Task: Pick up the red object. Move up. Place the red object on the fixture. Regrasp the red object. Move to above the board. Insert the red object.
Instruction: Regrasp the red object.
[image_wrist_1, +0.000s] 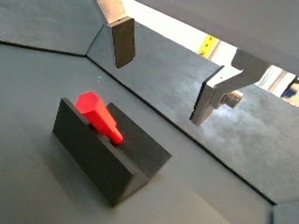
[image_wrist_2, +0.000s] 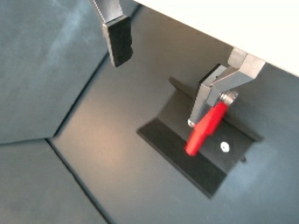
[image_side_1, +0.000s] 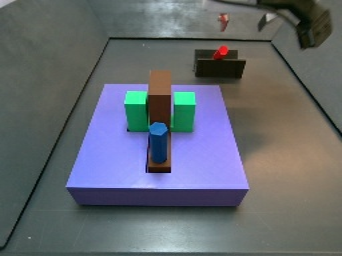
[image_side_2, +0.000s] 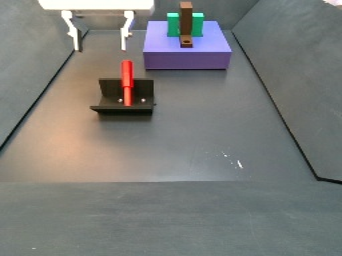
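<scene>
The red object is a slim red peg that leans in the dark fixture on the grey floor. Both also show in a side view, peg and fixture. In both wrist views the peg rests on the fixture. My gripper is open and empty. It hangs above the floor beyond the fixture, apart from the peg. Nothing lies between its fingers in the wrist views. The lavender board lies apart from the fixture.
The board carries green blocks, a long brown bar and a blue peg. Dark walls enclose the floor on all sides. A yellow marker sits beyond the walls.
</scene>
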